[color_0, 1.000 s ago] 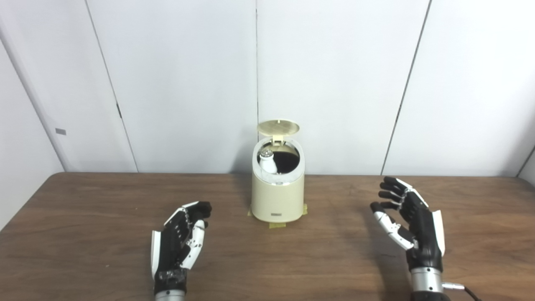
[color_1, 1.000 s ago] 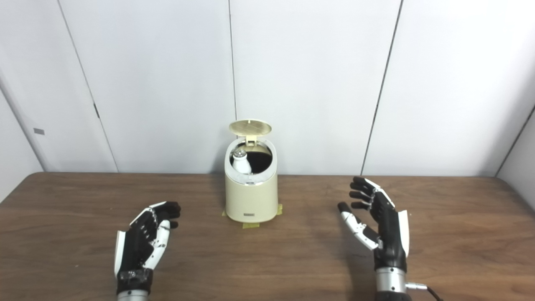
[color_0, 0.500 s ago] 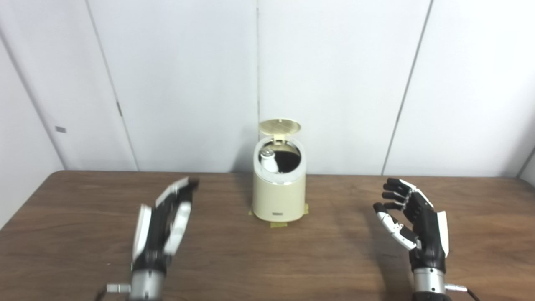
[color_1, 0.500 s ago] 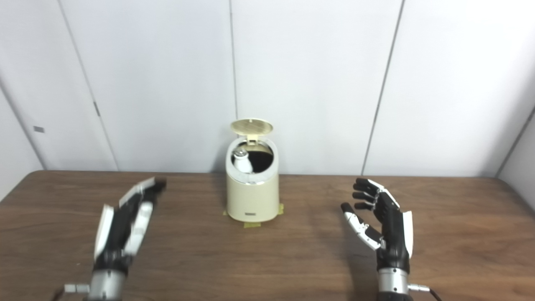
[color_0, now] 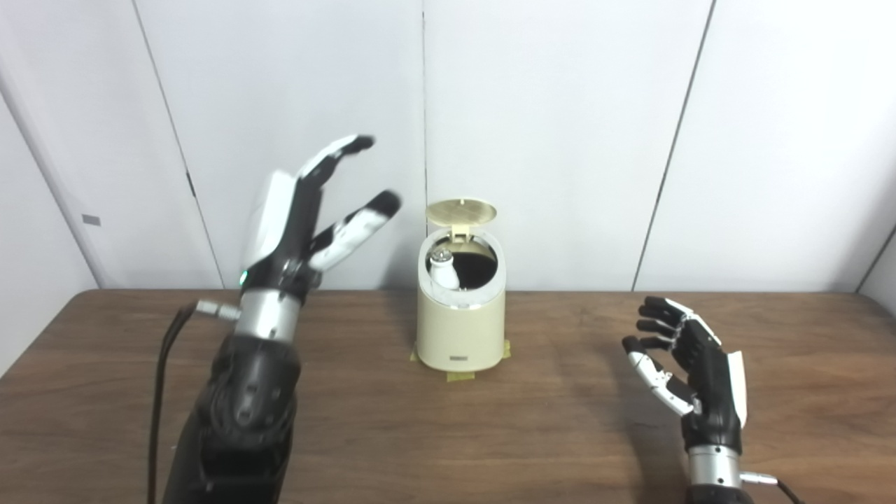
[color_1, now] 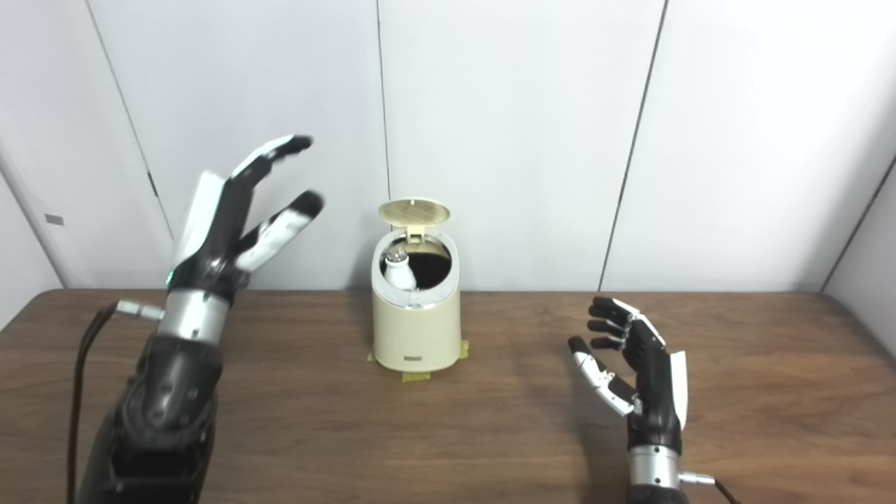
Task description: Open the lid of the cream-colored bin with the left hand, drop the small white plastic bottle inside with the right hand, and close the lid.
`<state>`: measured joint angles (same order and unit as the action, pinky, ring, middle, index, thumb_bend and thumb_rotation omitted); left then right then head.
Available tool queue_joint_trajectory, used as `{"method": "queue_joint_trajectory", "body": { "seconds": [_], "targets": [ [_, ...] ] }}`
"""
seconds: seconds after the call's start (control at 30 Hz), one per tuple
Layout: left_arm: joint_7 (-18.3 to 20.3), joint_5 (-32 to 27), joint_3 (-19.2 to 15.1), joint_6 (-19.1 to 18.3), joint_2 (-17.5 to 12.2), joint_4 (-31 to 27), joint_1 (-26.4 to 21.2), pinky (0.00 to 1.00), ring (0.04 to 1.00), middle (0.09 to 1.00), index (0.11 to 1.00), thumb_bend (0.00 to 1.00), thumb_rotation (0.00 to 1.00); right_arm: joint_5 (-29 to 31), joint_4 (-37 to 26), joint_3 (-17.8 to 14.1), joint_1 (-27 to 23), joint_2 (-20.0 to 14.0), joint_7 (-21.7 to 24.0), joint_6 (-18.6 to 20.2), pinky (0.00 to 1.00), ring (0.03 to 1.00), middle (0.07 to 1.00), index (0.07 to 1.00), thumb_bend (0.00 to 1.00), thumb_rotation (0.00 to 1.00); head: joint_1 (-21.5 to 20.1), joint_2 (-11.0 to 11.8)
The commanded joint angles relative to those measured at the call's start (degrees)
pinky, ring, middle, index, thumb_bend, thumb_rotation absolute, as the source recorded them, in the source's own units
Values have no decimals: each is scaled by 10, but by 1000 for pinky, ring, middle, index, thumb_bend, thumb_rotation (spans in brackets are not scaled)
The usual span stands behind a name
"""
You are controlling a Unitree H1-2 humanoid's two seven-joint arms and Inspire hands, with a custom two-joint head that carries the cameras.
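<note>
From my console, the cream-colored bin stood at the far middle of the wooden table, its round lid tipped up and back on its rear hinge. The small white plastic bottle was already inside, leaning against the left of the opening with its cap uppermost.

My left hand was raised high, fingers spread and holding nothing, up at about the height of the lid and to the left of it, with a clear gap between them. The lid lay to the right of that hand and farther from me. My right hand sat low over the table, well off to the bin's right, fingers loosely curled apart and empty.

I judged closing to be the only step left. The left hand was the nearer one to the lid and would have to travel right and slightly beyond it, then push the raised disc forward and down over the opening.
</note>
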<state>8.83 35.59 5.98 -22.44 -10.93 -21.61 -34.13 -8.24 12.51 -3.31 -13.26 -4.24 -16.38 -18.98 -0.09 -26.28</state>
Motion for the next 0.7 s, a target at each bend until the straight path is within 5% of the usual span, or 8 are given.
{"method": "queue_joint_trajectory", "body": {
  "seconds": [0.0, 0.17, 0.37, 0.67],
  "targets": [
    [34, 25, 14, -27, -5, -18, -55, 999, 997, 930, 864, 920, 1000, -6, 11, 2, 15, 18, -4, -21, 549, 652, 688, 680, 242, 148, 0, 0],
    [109, 102, 35, -45, 15, 4, -107, 1000, 1000, 945, 901, 968, 1000, -2, 9, 0, 16, 19, -2, -19, 547, 650, 686, 681, 243, 115, 5, -3],
    [129, 164, 64, -44, 33, 52, -142, 1000, 1000, 930, 883, 979, 1000, 3, 13, -2, 14, 19, 0, -18, 555, 650, 683, 678, 246, 119, 2, 1],
    [105, 212, 104, -37, 28, 161, -163, 1000, 985, 863, 839, 935, 1000, -3, 17, 0, 14, 21, -3, -20, 555, 652, 688, 686, 246, 142, 0, 7]
  ]
}}
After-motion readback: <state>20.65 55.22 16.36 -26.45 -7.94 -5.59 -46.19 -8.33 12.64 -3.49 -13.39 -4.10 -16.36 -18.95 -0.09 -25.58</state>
